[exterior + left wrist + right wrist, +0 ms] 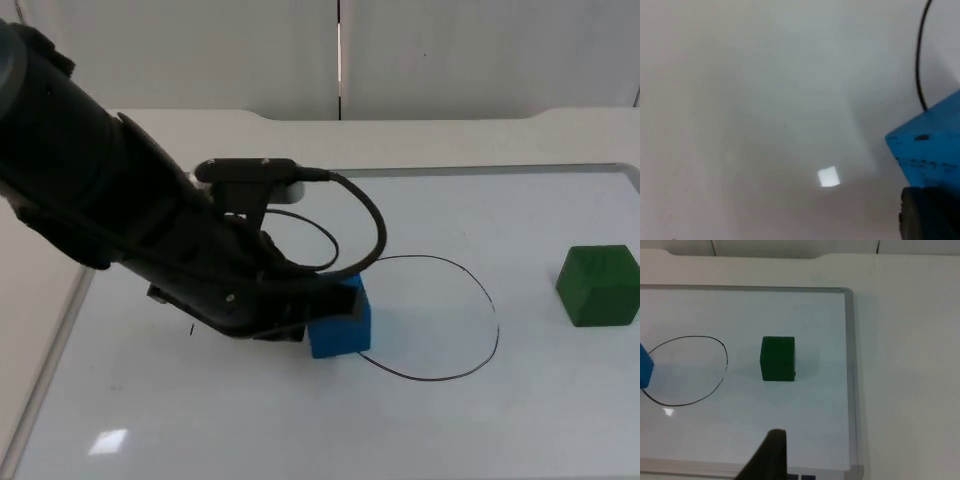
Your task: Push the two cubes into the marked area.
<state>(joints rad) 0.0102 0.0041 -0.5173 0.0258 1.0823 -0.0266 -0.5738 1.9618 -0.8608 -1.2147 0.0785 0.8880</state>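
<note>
Two cubes lie on the white whiteboard surface (520, 420). Blue foam cube (340, 322) sits on the left edge of the black hand-drawn oval outline (478, 290), one corner turned toward the oval. Left gripper (290, 315) presses against its left side; finger spacing cannot be determined. Green foam cube (598, 286) stands well apart, outside the oval's right side, with open board between them. Right gripper (771, 455) waits above the board's near edge, spacing undetermined. Grey partition wall (450, 55) stands behind the table.

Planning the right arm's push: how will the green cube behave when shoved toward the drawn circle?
The green cube sits flat on a broad face, so it should slide, not roll. The whiteboard looks glossy, so friction seems low. An off-centre push would probably turn it away from the circle.
</note>
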